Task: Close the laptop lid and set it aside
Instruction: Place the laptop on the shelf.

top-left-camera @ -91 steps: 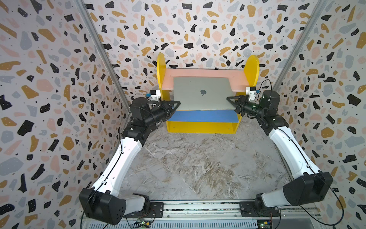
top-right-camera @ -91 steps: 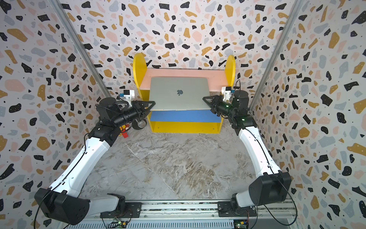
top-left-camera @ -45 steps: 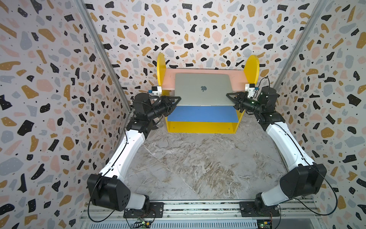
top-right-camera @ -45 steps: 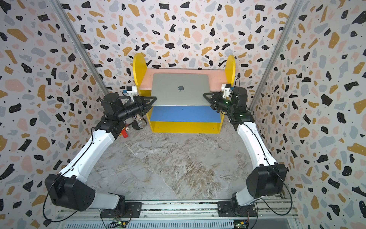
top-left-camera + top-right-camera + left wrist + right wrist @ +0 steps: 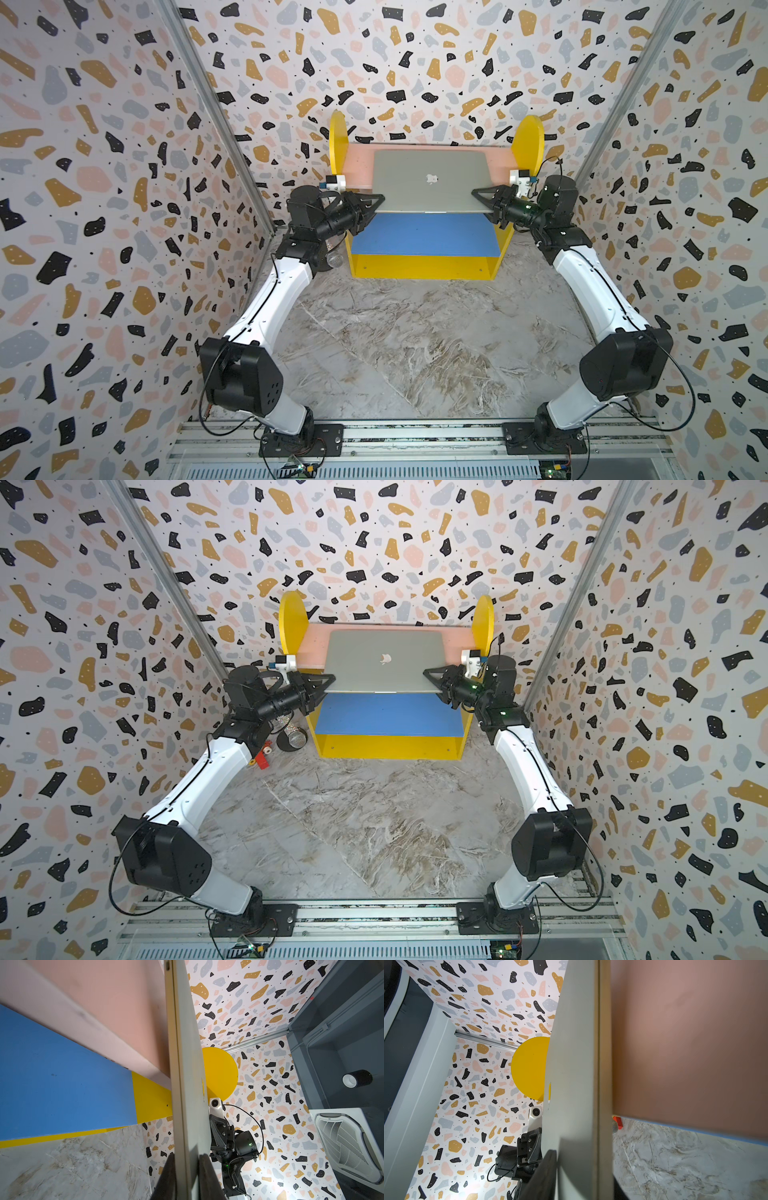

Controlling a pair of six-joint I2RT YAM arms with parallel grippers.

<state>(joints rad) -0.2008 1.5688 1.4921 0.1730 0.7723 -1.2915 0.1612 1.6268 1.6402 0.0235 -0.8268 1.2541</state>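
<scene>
laptop (image 5: 188,1064) edgewise in left tool (image 5: 187,1156)

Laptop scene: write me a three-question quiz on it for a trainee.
1. True or false: the laptop is open, with its screen showing.
2. Pick one. Whose fingers clamp the laptop's side edges? A) the left gripper only. B) the right gripper only. C) both.
3. Fill in: in both top views, the shelf board showing just in front of the laptop's near edge is coloured ____.

Key: 1 false, it is shut with the logo side up; 2 C; 3 blue.
</scene>
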